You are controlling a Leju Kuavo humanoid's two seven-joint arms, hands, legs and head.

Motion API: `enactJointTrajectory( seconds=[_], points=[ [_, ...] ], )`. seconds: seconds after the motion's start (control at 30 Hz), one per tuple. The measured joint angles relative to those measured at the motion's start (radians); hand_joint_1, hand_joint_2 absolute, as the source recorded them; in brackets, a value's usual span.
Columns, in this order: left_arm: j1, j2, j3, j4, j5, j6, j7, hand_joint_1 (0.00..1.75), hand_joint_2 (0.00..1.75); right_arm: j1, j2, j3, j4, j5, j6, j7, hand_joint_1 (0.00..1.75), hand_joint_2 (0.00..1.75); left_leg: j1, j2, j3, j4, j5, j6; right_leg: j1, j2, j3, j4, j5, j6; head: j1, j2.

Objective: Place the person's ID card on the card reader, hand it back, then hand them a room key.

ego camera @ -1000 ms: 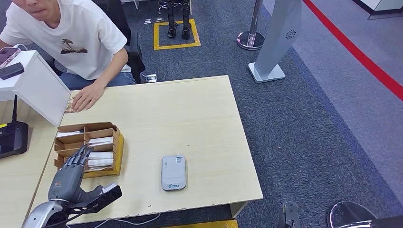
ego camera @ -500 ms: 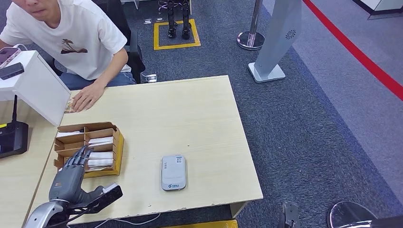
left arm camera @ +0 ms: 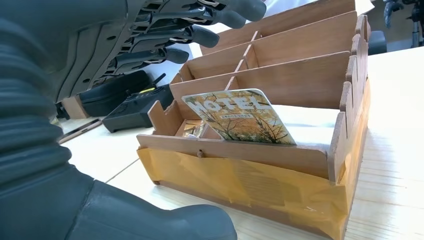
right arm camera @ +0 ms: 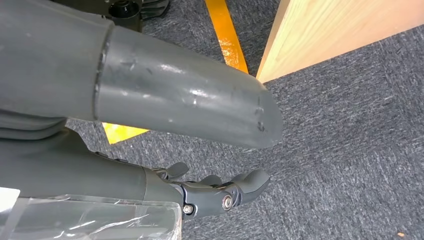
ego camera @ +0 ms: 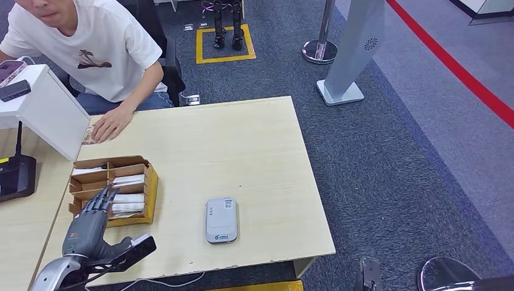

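A room key card [left arm camera: 239, 117] stands tilted in the nearest compartment of the cardboard organizer [ego camera: 114, 188], leaning against a divider. Its face shows autumn trees in orange and yellow with the word "HOTEL" in pale letters across the top, and its corners are rounded. In the head view, white cards [ego camera: 128, 180] lie in the organizer's compartments, and the organizer's outer wall is wrapped in yellow tape. The left hand [ego camera: 91, 221] hovers at the near end of the organizer, its fingers [left arm camera: 210, 35] spread above the compartments and holding nothing. The right hand [right arm camera: 200, 192] hangs beside the surface above the grey carpet, fingers loosely curled, nothing in them. The grey card reader [ego camera: 221, 219] lies flat on the pale wooden surface [ego camera: 242, 145], well apart from the organizer. A person's hand [ego camera: 109, 125] rests at the far edge of the surface.
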Motion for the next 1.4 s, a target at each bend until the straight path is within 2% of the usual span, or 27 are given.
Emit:
enactJointTrajectory(
  seconds=[0.87,1.0,1.4],
  points=[
    [0.003,0.027,0.017,0.010,-0.007,0.000,0.018,0.03,1.75,0.003,0.000,0.000,0.000,0.002,0.000,0.001,0.00,0.00,0.000,0.000,0.000,0.000,0.000,0.000,0.000,0.000,0.000,0.000,0.000,0.000,0.000,0.000],
    [0.004,0.027,0.017,0.009,-0.009,0.000,0.018,1.75,1.75,0.003,0.000,0.000,0.000,0.002,0.000,0.001,0.00,0.00,0.000,0.000,0.000,0.000,0.000,0.000,0.000,0.000,0.000,0.000,0.000,0.000,0.000,0.000],
    [0.004,0.026,0.017,0.009,-0.028,0.008,0.015,1.75,1.75,0.004,0.000,0.000,0.000,0.002,0.001,0.001,0.00,0.00,0.000,0.000,0.000,0.000,0.000,0.000,0.000,0.000,0.000,0.000,0.000,0.000,0.000,0.000]
  ],
)
